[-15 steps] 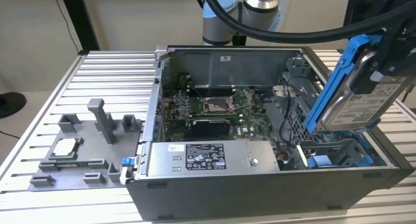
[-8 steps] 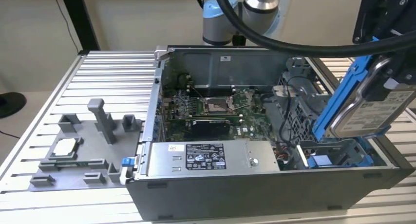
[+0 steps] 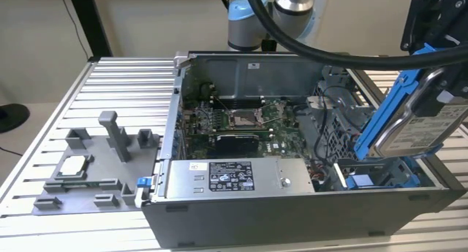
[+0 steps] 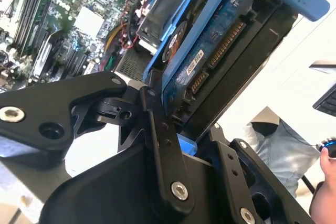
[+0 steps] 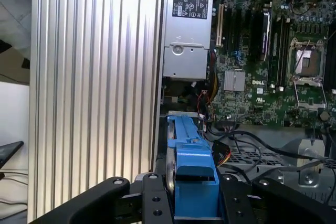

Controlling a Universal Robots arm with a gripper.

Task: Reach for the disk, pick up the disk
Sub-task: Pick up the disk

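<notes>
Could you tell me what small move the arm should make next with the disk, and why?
Probably a short straight lift: the gripper is shut on the disk, which sits tilted above the open computer case, its lower end near the blue bay.

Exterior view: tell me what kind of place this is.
Probably a robotics lab bench for computer disassembly: an open computer case on a ribbed metal table, grey fixtures beside it, and the gripper holding the disk above the case.
</notes>
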